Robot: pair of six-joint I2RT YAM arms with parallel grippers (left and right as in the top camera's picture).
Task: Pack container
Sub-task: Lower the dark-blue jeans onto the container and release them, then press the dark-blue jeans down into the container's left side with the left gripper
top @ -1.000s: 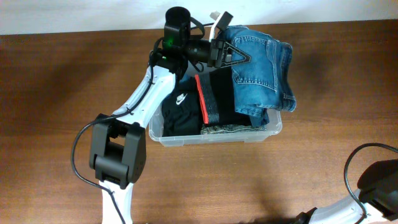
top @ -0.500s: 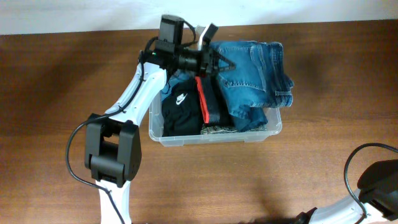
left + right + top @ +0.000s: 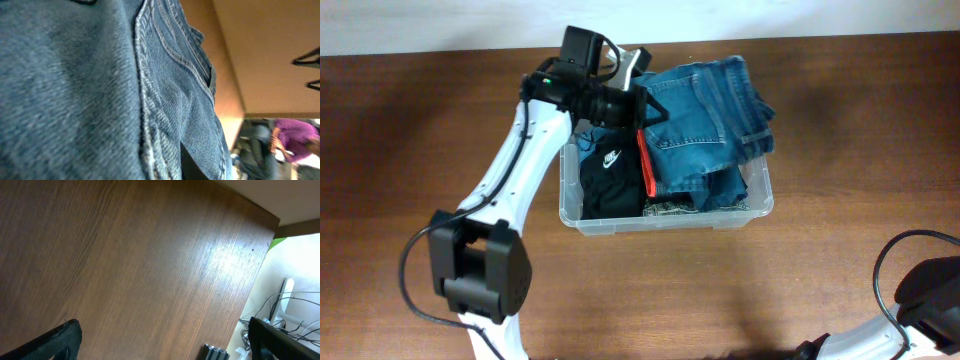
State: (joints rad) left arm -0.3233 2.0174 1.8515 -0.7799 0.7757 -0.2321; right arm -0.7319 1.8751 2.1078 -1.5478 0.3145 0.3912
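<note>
Jeans (image 3: 705,120) over container (image 3: 670,222) (black shirt (image 3: 610,180) beside)

The container (image 3: 670,222) sat on the desk (image 3: 420,150) toward 12 o'clock of centre. Inside it, a logo-printed garment (image 3: 610,185) lay at the 9 o'clock end. The jeans (image 3: 710,125) lay over the 3 o'clock half, spilling past the 12 o'clock rim. The left hand (image 3: 646,100) met the jeans' 9 o'clock edge. The right arm (image 3: 920,290) lay at 5 o'clock, well apart.
</note>
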